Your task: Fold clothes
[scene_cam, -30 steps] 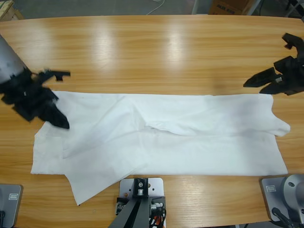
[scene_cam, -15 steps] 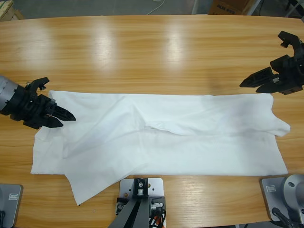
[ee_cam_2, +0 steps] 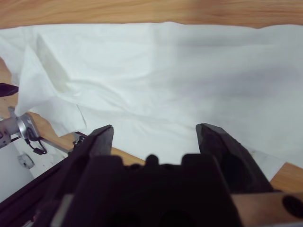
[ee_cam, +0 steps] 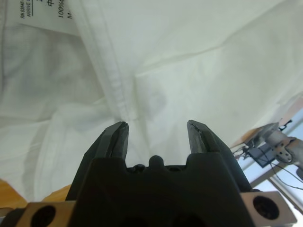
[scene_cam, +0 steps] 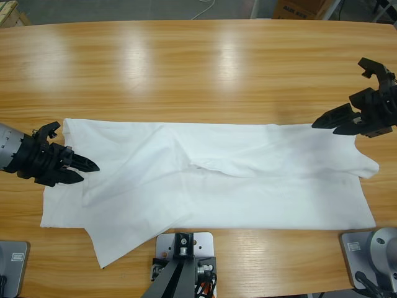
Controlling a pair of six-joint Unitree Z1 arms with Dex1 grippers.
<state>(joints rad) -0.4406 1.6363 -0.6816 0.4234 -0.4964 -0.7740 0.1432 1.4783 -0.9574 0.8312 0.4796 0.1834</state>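
The T-shirt point(scene_cam: 211, 177) lies along the near edge of the wooden table point(scene_cam: 198, 68), folded lengthwise into a long band. The left gripper point(scene_cam: 80, 167) sits at its left end, the right gripper point(scene_cam: 325, 124) at its far right corner; both are spread, gripping nothing. Judged step: positioning for the crosswise fold. Next, each must close on an end. A cardboard box point(scene_cam: 298, 9) stands beyond the table's far edge.

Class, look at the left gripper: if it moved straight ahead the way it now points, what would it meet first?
Most likely the white T-shirt: the left gripper points straight at its cloth, near a stitched seam, though depth is unclear.
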